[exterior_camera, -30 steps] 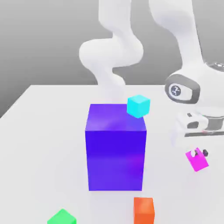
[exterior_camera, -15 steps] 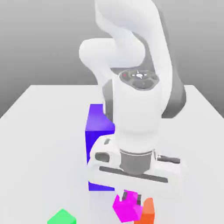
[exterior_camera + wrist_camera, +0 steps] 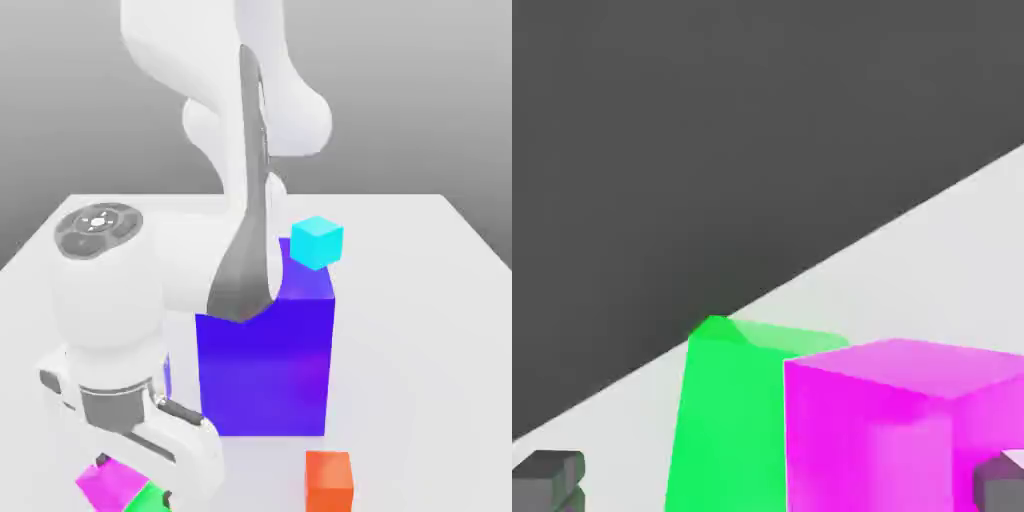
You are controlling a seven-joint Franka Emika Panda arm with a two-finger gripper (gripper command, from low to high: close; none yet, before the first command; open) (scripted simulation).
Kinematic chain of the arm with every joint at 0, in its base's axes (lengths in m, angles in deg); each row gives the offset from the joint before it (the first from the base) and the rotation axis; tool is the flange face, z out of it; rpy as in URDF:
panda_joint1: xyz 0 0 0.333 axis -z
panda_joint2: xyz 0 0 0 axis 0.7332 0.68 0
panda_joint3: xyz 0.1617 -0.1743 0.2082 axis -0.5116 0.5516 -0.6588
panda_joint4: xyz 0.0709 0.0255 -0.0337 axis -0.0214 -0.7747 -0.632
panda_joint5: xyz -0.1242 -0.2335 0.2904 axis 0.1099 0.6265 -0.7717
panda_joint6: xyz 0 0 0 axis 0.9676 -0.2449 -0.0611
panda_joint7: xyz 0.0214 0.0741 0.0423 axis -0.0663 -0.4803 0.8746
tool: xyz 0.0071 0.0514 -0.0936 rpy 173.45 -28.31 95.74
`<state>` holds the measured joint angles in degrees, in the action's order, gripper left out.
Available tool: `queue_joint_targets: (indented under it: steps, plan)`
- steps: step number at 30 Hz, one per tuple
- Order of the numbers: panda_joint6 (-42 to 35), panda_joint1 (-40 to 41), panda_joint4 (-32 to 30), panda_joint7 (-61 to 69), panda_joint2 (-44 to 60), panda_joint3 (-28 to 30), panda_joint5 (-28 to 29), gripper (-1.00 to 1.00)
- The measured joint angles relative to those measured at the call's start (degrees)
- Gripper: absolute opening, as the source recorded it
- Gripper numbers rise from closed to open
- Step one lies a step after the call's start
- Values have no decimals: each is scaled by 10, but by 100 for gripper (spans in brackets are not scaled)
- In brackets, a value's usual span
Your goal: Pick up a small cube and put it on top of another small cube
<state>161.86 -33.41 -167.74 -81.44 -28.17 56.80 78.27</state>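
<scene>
One gripper (image 3: 134, 480), four small cubes, one big block (image 3: 264, 365)

magenta cube (image 3: 872, 440): smooth, plain | blue-purple block (image 3: 265, 365): smooth, glossy

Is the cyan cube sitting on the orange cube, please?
No, in the exterior view the cyan cube appears at the big blue block, well away from the orange cube.

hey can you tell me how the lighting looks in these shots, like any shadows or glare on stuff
Exterior view: bright, nearly washed-out table, a soft purple-pink sheen on the blue block, no crisp cast shadow beside the orange cube; hand view: the magenta cube has a faint paler patch, and the green cube's top looks lighter than its side.
</scene>
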Motion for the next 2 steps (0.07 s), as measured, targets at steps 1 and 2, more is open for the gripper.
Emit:
queue_joint_targets:
  steps: [1, 2]
  plan:
    - [-16, 0, -1, 0, -17, 0, 0, 100]
    - [-34, 0, -2, 0, -36, 0, 0, 100]
